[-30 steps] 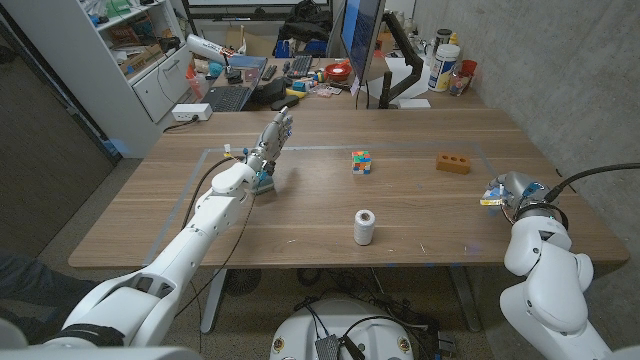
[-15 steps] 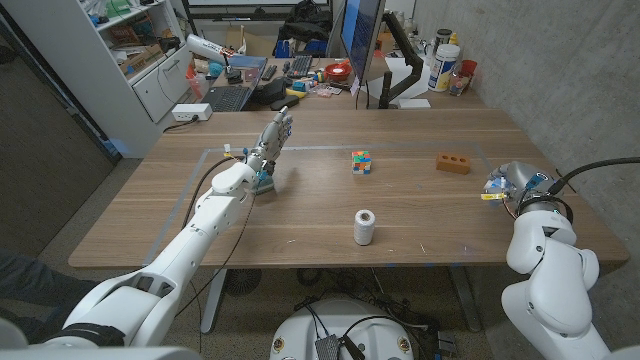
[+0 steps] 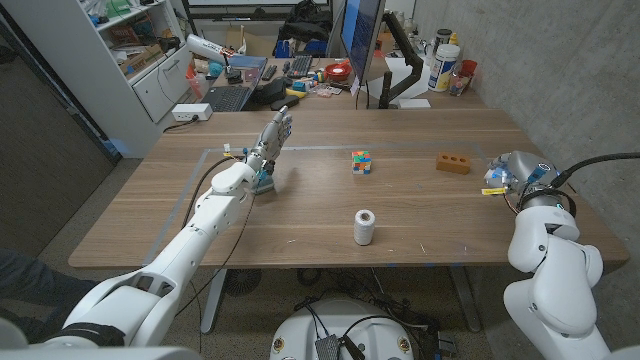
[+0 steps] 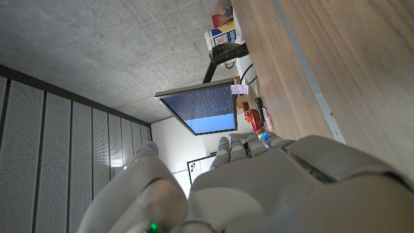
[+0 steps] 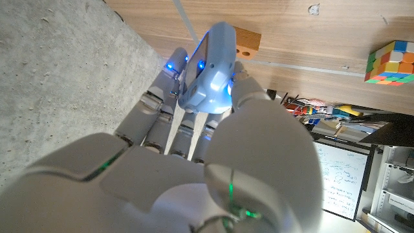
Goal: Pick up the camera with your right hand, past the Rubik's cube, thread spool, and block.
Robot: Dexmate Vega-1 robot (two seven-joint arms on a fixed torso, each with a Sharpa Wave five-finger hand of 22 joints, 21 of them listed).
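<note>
- The camera (image 5: pixel 208 68), a pale blue-white rounded thing, sits in the right hand's (image 3: pixel 516 176) grip at the right edge of the head view, above the table (image 3: pixel 300 215).
- In the right wrist view fingers (image 5: pixel 152 107) and thumb close around it.
- The orange block (image 3: pixel 452 163) lies just left of that hand.
- The Rubik's cube (image 3: pixel 361 161) is at upper centre, well apart from the block.
- The white thread spool (image 3: pixel 364 227) stands upright at centre, below the cube.
- The left hand (image 3: pixel 272 135), upper left of centre, holds nothing, fingers extended and apart.
</note>
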